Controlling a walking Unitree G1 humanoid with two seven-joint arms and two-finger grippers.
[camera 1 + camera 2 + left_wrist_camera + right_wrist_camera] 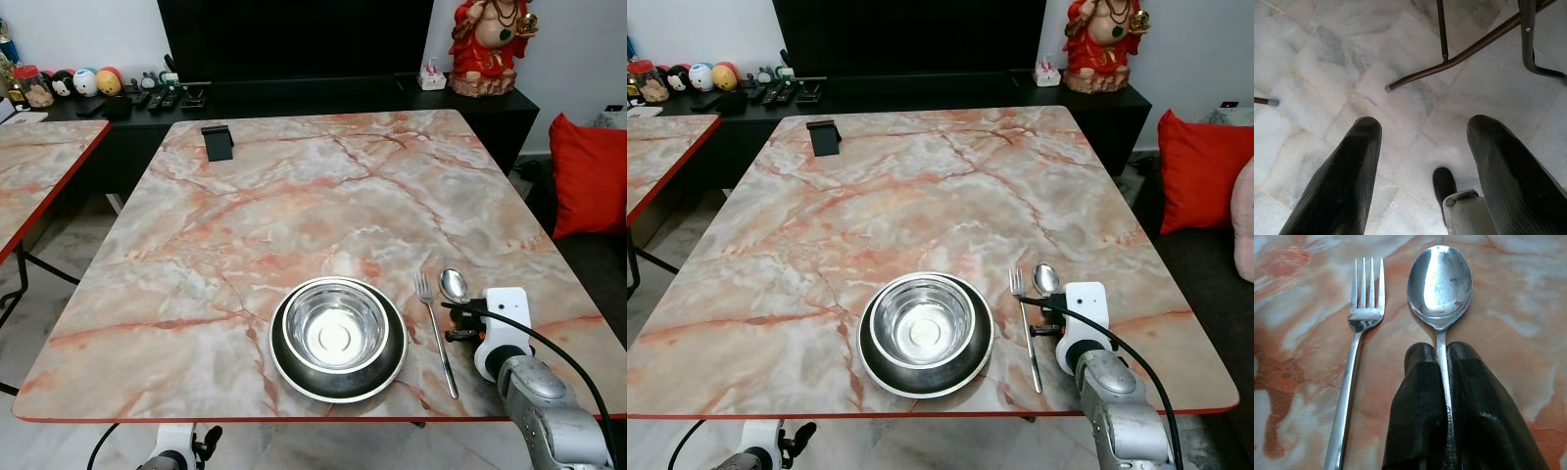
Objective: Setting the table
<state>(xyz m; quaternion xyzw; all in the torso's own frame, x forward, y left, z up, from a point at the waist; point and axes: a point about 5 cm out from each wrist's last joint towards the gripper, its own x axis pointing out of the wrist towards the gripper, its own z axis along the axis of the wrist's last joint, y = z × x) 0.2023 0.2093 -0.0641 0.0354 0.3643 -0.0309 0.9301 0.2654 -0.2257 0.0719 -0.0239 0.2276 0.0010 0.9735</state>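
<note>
A steel bowl (335, 328) sits inside a dark plate (294, 370) near the front edge of the marble table (294, 206). To its right lies a fork (435, 331), and right of that a spoon (454, 285). My right gripper (1439, 348) is shut on the spoon's handle, with the spoon (1440, 281) down at the tabletop beside the fork (1357, 340). My right arm (519, 372) reaches in over the table's front right corner. My left gripper (1420, 132) hangs open below the table, over the tiled floor.
A black phone stand (217, 142) stands at the table's far left. A second marble table (39, 166) is on the left. A dark TV cabinet (294, 93) with small items and a red statue (490, 44) lies beyond. A red cushion (591, 176) is at the right.
</note>
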